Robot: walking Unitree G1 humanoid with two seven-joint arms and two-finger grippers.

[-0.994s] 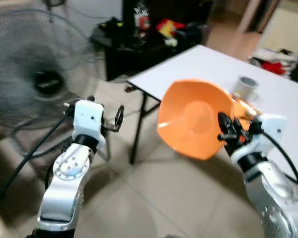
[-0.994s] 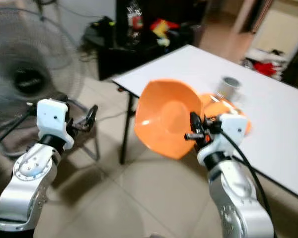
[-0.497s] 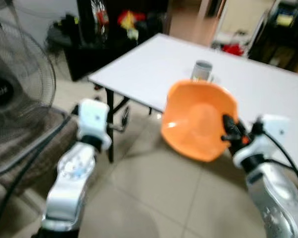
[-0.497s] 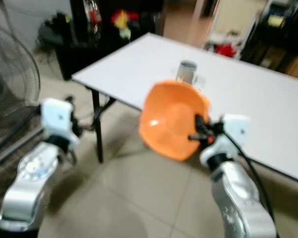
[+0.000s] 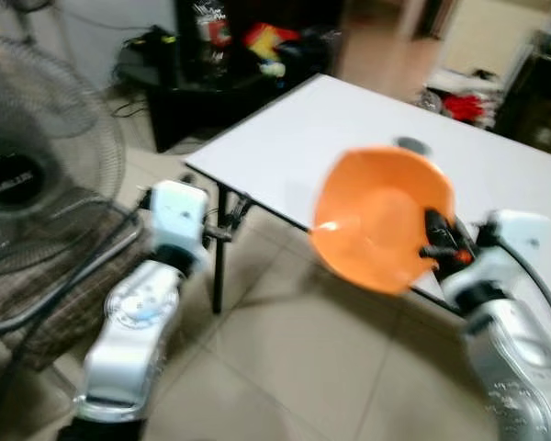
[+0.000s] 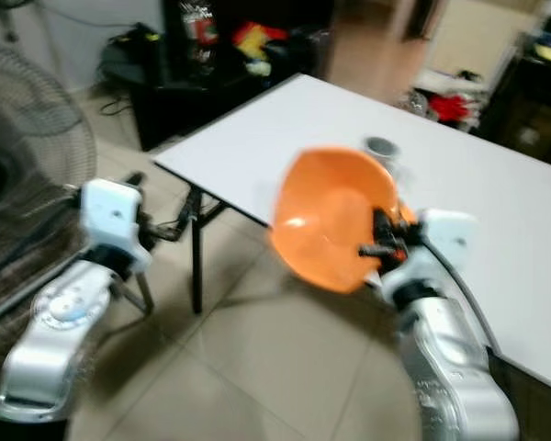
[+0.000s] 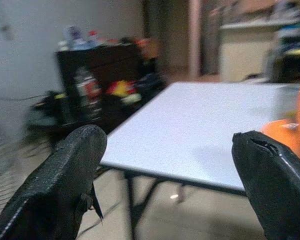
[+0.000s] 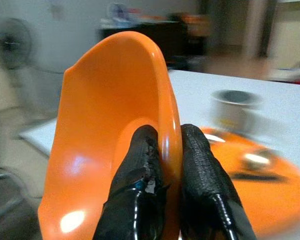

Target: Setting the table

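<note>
My right gripper (image 8: pixel 167 134) is shut on the rim of an orange bowl (image 5: pixel 381 216), which it holds tilted on edge in the air at the front edge of the white table (image 5: pixel 340 124). One finger (image 8: pixel 140 170) sits inside the bowl and the other outside. On the table behind it lie an orange plate (image 8: pixel 250 165) with something dark on it and a grey cup (image 8: pixel 233 105). My left gripper (image 7: pixel 167 142) is open and holds nothing, out to the left near the table's corner (image 6: pixel 165 225).
A large standing fan (image 5: pixel 28 175) is at the left. A black cabinet (image 5: pixel 230 55) with clutter stands behind the table's far corner. The table's dark leg (image 5: pixel 219 262) drops to a tiled floor (image 5: pixel 294 367). Red items (image 5: pixel 464 106) lie beyond the table.
The whole view has shifted with the camera and is blurred. The bowl stays in my right gripper and now hides most of the plate and cup. The left gripper is still open.
</note>
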